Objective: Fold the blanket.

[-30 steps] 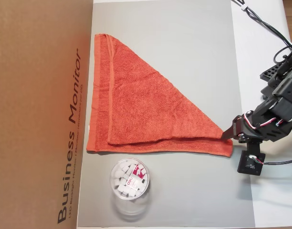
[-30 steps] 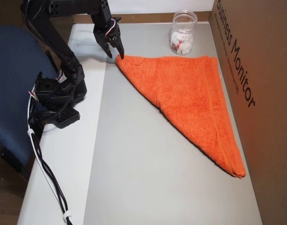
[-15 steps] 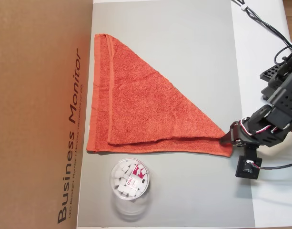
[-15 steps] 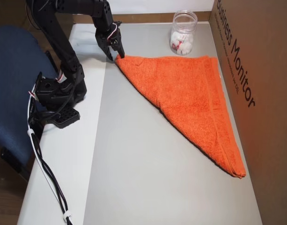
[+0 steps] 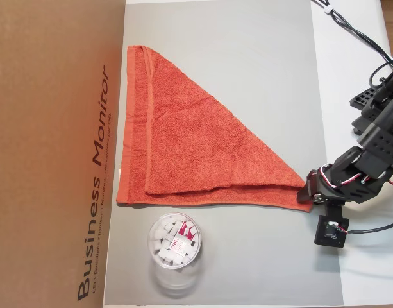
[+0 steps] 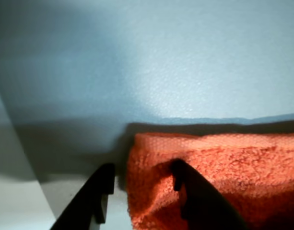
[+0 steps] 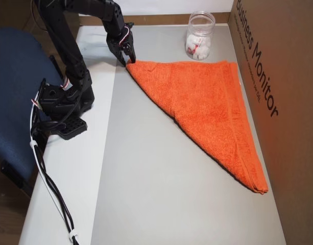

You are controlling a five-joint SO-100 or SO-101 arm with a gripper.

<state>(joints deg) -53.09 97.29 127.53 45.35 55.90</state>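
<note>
Orange terry blanket [image 5: 202, 151] lies folded into a triangle beside the cardboard box [image 5: 55, 154]; in an overhead view the tool [image 5: 306, 193] has edged onto its pointed corner, ready to pinch for a second fold. Only the wrist view shows the tool [image 6: 139, 191] partly open, straddling that corner, not yet clamped.

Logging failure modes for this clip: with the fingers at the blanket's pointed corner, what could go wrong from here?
The fingers straddle only the very tip of the blanket, so the grip may slip, or catch just one of the two layers. Dragging the cloth could also nudge the jar standing beside its lower edge.
</note>
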